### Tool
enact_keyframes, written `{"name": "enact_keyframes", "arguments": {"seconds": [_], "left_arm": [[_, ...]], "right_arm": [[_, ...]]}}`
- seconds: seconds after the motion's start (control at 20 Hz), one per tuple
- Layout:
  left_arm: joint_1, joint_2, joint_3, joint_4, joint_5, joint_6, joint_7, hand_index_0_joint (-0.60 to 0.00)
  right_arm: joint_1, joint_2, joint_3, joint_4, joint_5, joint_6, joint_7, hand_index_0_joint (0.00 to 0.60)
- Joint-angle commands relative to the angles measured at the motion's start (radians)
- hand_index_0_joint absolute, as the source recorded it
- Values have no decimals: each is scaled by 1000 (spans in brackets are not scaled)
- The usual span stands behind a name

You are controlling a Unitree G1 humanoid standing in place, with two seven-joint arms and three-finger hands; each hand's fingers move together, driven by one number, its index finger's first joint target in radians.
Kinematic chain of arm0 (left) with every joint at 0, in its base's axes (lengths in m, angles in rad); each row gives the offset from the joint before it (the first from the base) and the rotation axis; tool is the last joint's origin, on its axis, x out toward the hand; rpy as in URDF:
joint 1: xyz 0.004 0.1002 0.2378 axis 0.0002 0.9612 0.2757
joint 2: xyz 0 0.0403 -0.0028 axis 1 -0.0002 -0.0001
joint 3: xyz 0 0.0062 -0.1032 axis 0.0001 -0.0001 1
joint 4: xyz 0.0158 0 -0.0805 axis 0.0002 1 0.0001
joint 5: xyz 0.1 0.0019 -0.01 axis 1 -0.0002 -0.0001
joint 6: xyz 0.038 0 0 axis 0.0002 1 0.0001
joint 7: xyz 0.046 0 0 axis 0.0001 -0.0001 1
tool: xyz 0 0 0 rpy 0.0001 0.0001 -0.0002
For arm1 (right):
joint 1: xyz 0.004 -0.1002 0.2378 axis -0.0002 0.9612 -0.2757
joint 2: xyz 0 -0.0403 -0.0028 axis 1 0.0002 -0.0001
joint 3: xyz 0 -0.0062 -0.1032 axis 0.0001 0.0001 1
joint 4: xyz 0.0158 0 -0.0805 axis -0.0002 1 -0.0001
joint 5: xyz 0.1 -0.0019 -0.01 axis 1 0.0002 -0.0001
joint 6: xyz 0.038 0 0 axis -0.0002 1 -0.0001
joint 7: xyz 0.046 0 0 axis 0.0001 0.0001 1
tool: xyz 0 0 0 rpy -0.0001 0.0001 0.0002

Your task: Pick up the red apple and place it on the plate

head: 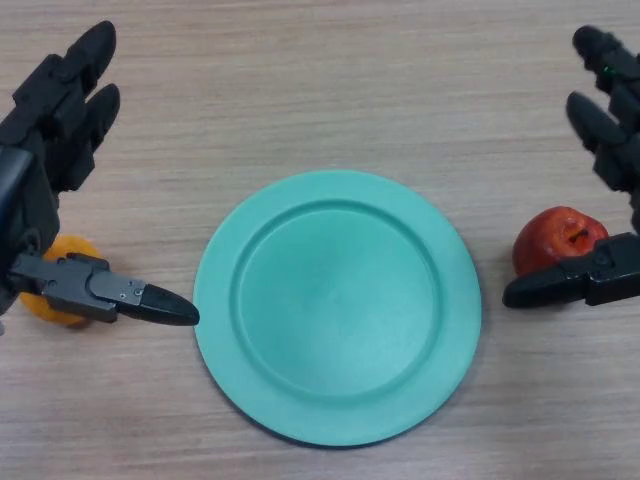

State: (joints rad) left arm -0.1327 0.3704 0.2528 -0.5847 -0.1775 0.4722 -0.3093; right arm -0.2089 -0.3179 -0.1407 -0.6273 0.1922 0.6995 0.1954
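A red apple [556,238] sits on the wooden table to the right of a round green plate [337,306], stem side up. My right hand [612,150] is open at the right edge; its fingers reach up behind the apple and its thumb [560,285] lies in front of it, partly covering the apple's lower side. The plate has nothing on it. My left hand [45,130] is open at the left edge, with its thumb [120,292] pointing toward the plate's left rim.
An orange fruit [62,280] lies on the table under my left hand, mostly hidden by the thumb. The table surface is light wood grain.
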Motion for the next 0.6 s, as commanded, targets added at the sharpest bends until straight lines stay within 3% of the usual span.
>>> {"name": "enact_keyframes", "arguments": {"seconds": [0.05,0.35,0.45,0.6], "left_arm": [[-25,30,62,-36,-27,-135,-7,0],[-19,33,93,-87,-101,-93,5,0],[-7,27,86,-86,-68,-154,22,0],[-1,31,103,-111,-76,-130,7,0]], "right_arm": [[-36,-43,-82,-44,65,-142,-2,0],[-35,-81,-122,-50,126,-103,17,0],[-17,-92,-127,13,92,-174,61,0],[16,-92,-142,169,38,-367,144,0]]}}
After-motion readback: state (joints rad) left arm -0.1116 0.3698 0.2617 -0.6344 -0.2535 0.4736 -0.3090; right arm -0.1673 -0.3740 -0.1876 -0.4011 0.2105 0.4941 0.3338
